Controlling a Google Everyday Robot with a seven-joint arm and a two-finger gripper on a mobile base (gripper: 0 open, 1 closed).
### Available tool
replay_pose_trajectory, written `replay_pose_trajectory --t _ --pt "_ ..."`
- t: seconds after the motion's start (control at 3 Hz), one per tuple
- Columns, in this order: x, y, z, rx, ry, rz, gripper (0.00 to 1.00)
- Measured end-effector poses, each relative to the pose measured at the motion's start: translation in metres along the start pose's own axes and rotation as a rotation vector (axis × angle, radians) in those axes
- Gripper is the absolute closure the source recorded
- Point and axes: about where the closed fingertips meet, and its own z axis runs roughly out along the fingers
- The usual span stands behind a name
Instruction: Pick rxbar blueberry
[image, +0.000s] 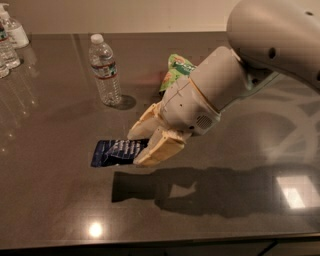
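Lift step: the gripper (136, 148) pinches the right end of the rxbar blueberry (113, 152). It is already raised off the table (50, 200)

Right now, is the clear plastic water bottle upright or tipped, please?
Upright: white cap on top, base on the table; the pincer grips the flat navy bar wrapper.

A dark grey-brown, glossy stone-like tabletop (45, 195) fills nearly the whole view. Behind its far edge rises a plain, pale beige wall (125, 15). A small round glare of lamp light (95, 230) sits near the front edge, left of centre, and a pale square reflection (295, 192) lies toward the front right corner. The gripper (134, 149) is low over the tabletop's front-left part.
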Motion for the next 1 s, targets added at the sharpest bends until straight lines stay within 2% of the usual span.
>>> replay_pose_trajectory --t 0.33,0.67,1.0 --pt "-0.012 -0.01 -0.027 0.015 -0.03 0.016 1.0" --pt "-0.024 -0.02 -0.07 0.055 -0.05 0.022 1.0" --pt "-0.025 -0.02 -0.071 0.057 -0.05 0.019 1.0"
